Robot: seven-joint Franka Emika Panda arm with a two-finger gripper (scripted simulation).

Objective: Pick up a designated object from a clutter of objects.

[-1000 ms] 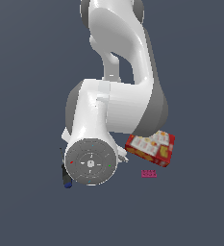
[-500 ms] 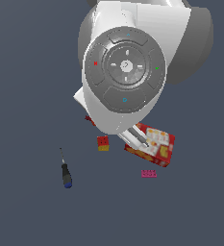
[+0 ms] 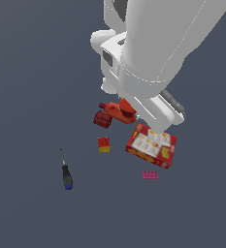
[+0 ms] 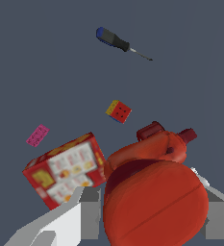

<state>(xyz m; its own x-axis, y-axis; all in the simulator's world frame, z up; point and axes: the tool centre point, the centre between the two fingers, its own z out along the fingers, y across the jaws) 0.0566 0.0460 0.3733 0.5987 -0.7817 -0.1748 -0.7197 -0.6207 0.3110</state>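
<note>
The red-orange drill (image 3: pixel 118 112) lies on the dark floor, touching the dark red mug (image 3: pixel 103 119) on the exterior view's left. In the wrist view the drill (image 4: pixel 154 192) fills the space between my fingers, its dark tip (image 4: pixel 188 135) pointing away. The mug (image 4: pixel 149 130) peeks out behind it. My gripper (image 4: pixel 147 197) is open, one finger (image 4: pixel 87 211) on each side of the drill's thick body and close to it. In the exterior view the arm (image 3: pixel 148 58) hides the fingers.
A red-and-yellow cracker box (image 3: pixel 151 145) lies just beside the drill, close to one finger (image 4: pixel 65 170). A red-yellow-blue block (image 3: pixel 104 144), a pink brick (image 3: pixel 150 175) and a black-and-blue screwdriver (image 3: pixel 66 175) lie further out on the floor.
The arm has swung: its round joint face no longer fills the top of the view, and the hand now sits down over the drill. The objects have not moved.
</note>
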